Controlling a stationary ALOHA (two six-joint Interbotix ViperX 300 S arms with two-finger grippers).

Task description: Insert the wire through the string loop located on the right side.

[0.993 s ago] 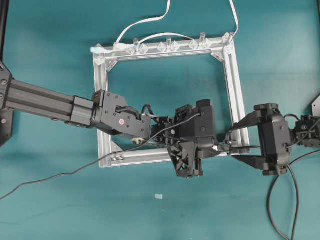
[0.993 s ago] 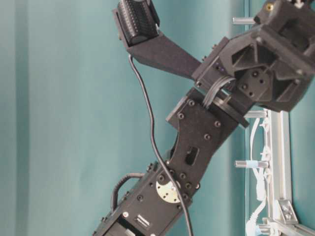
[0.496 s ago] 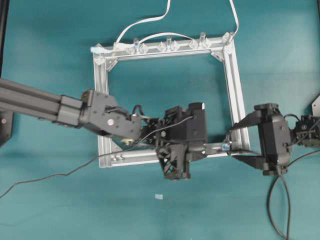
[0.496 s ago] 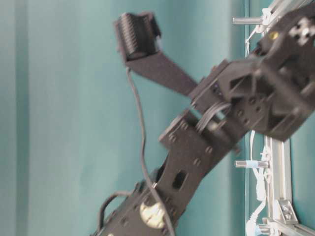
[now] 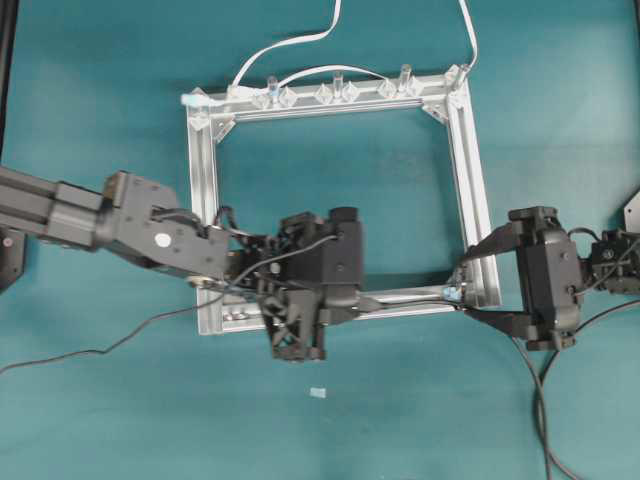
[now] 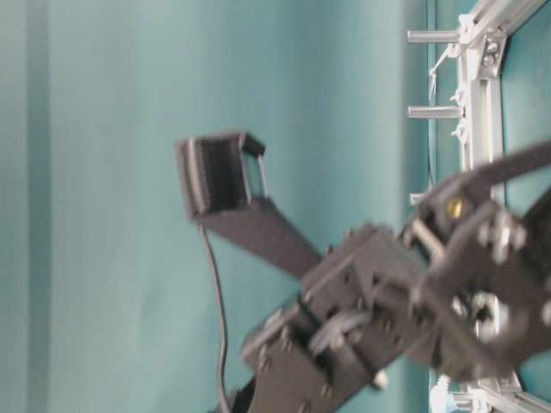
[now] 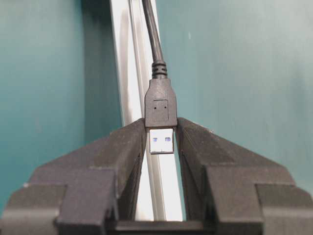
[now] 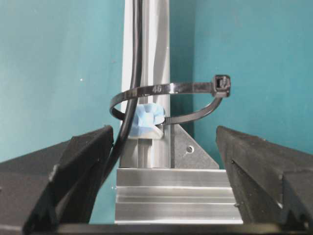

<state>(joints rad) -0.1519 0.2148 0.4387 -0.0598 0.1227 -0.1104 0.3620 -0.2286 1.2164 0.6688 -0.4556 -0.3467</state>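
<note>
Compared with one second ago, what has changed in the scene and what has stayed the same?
The left gripper, its jaws shut on the plug of the wire, has pulled back toward the left along the frame's lower bar, drawing the wire through the string loop. Nothing was released. The right gripper stayed open beside the loop, and the frame did not move.

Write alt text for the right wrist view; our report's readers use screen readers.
A black wire passes through a black string loop fixed by a pale-blue bit to a silver frame. The right gripper is open, its fingers either side of the frame, over teal table.
</note>
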